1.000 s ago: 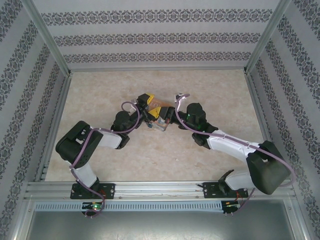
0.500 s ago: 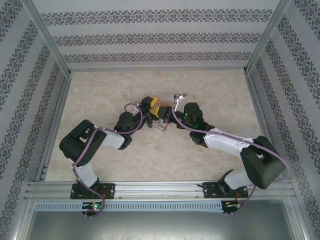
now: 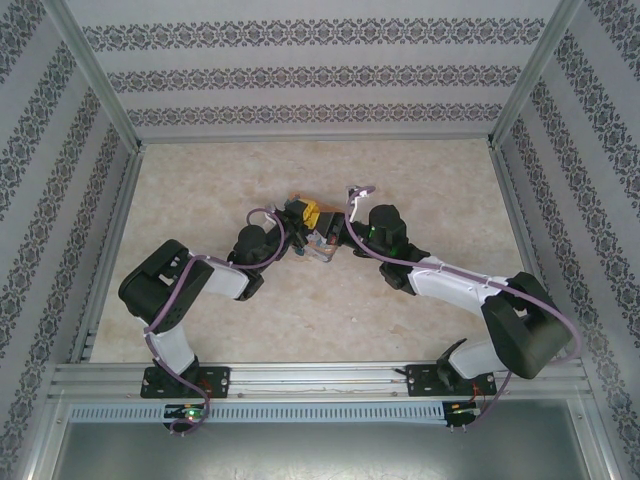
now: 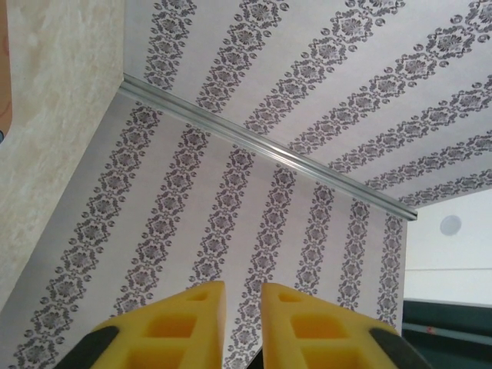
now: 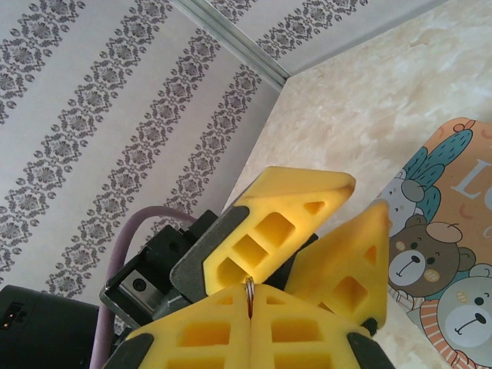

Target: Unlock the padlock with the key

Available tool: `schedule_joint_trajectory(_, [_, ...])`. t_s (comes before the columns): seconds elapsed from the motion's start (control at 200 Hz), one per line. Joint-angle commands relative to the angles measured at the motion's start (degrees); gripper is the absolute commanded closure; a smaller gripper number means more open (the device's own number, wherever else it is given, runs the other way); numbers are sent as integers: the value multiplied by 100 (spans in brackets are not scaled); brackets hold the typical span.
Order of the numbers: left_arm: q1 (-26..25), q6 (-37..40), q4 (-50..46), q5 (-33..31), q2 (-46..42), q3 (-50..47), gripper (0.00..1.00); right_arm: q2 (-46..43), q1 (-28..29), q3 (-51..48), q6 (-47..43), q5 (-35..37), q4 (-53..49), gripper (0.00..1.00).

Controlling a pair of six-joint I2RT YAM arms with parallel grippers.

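A bear-printed tin [image 5: 442, 254] lies on the marbled table [image 5: 369, 92].

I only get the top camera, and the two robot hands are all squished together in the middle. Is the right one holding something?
Observer: Yes. In the right wrist view, the right gripper is shut on a thin metal ring. I cannot tell what the ring belongs to.
Operator: What's the flat thing next to them?
Observer: A tin printed with cartoon bears, lying on the table.
Operator: Is the left hand squeezed tight too?
Observer: In the left wrist view, the left gripper has a narrow gap between its yellow fingers, and nothing shows in that gap.
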Motion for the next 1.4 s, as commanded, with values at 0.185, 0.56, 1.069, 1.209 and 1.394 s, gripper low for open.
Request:
schedule_joint_trajectory(0.185, [-78,139,350,-57,-56,-53,90,-235,-86,-52,59,-3,155,100])
schedule_joint_trajectory(0.56, [-74,267,172,-61,-172,-100,100,-396,-116,-100,50,32,112,100])
schedule_joint_trajectory(1.069, [334,2990,-2560,1316,-1209,545,100,-1785,-826,-705,-171,-600,-386,43])
schedule_joint_trajectory(1.209, [392,4493,-4146,1627,-1780,914,100,-1999,-985,-746,-148,-1088,-443,36])
schedule_joint_trajectory(1.394, [392,6571,-6614,1519,-2607,1624,100,-1786,-1004,-685,-22,-1727,-273,34])
